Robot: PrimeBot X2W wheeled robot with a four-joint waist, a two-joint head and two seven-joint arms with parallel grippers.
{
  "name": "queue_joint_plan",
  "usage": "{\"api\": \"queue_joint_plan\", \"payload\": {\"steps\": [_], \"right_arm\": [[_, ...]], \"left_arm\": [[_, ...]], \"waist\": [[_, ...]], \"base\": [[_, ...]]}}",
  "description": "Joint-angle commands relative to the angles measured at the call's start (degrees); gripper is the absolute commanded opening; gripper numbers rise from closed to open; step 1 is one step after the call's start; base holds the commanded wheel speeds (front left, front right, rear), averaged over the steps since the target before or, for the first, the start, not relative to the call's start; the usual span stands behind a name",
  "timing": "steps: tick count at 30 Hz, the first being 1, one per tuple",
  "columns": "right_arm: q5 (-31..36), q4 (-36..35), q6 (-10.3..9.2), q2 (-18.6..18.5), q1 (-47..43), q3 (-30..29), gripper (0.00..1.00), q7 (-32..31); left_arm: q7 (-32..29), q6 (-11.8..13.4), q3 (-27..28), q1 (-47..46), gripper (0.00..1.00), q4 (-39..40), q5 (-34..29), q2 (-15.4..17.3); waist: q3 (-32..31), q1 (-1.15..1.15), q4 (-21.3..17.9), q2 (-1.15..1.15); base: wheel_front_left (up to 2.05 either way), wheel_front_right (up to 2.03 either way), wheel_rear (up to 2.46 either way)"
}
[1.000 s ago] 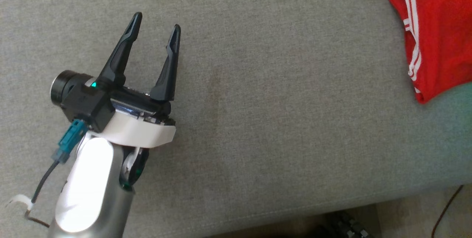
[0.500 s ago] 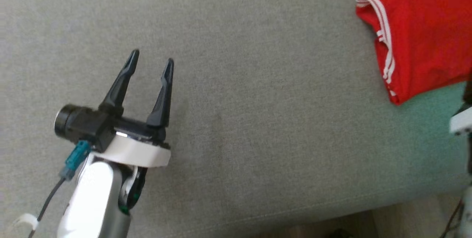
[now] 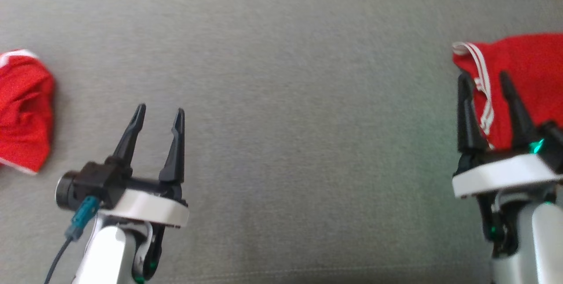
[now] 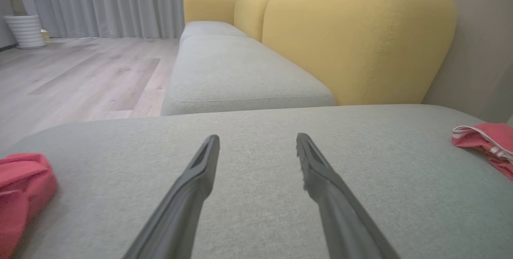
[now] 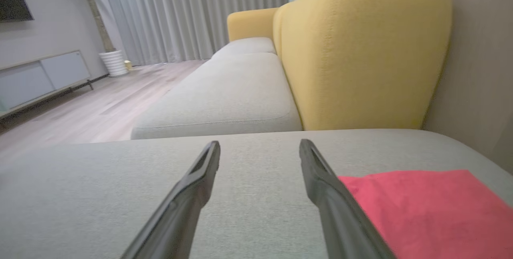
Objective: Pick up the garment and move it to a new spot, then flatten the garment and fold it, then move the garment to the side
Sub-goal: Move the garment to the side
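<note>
A folded red garment (image 3: 528,68) with white stripes lies flat on the grey cushion at the far right; the left wrist view catches its edge (image 4: 487,142). My right gripper (image 3: 482,75) is open just short of its near left corner, with nothing between the fingers. In the right wrist view (image 5: 259,143) the red cloth (image 5: 425,207) lies right of the right finger. Over bare cushion at the lower left, my left gripper (image 3: 160,109) is open and empty, its spread fingers seen in the left wrist view (image 4: 258,138).
A second red garment (image 3: 22,108), crumpled, lies at the far left of the cushion (image 3: 308,99) and shows in the left wrist view (image 4: 20,187). A yellow sofa backrest (image 4: 352,38) and another grey seat (image 4: 236,74) stand beyond. Wooden floor (image 4: 80,78) lies to the left.
The whole head view has shifted, so the camera moved. The right gripper has come into view, open beside the folded garment, and the crumpled red garment now shows at the left.
</note>
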State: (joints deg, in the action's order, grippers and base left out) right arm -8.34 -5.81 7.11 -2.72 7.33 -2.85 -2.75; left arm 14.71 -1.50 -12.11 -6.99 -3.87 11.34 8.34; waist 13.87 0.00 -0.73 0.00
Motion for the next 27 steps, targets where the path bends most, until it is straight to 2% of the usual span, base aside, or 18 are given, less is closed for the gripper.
{"api": "queue_joint_plan", "payload": {"steps": [1, 7, 17, 27], "right_arm": [[-0.55, -1.57, 0.37, -0.19, -0.8, 1.4, 1.0, 0.66], [-1.53, 0.26, 0.37, -0.17, -4.19, 2.51, 1.0, 1.98], [-1.45, 0.56, 0.37, -0.16, -9.33, 1.94, 1.0, 1.79], [-1.97, -0.69, 0.37, -0.16, -12.56, 1.87, 1.0, 0.99]], "left_arm": [[0.29, 0.35, 2.2, -0.54, 1.0, 1.72, 0.17, 1.08], [0.29, 0.96, 2.61, 2.52, 1.0, 1.61, 0.2, 1.47], [-0.48, 1.72, 1.83, 6.93, 1.0, 1.74, 0.26, 2.04], [-1.86, 2.39, 1.64, 9.15, 1.0, 3.41, 0.43, 2.92]], "waist": [[-2.86, 0.0, 2.95, 0.0], [-6.65, 0.0, 5.4, 0.0], [-11.54, 0.0, 5.63, 0.0], [-13.19, 0.0, 5.24, 0.0]], "base": [[0.0, 0.0, 0.0], [0.0, 0.0, 0.0], [0.0, 0.0, 0.0], [0.0, 0.0, 0.0]]}}
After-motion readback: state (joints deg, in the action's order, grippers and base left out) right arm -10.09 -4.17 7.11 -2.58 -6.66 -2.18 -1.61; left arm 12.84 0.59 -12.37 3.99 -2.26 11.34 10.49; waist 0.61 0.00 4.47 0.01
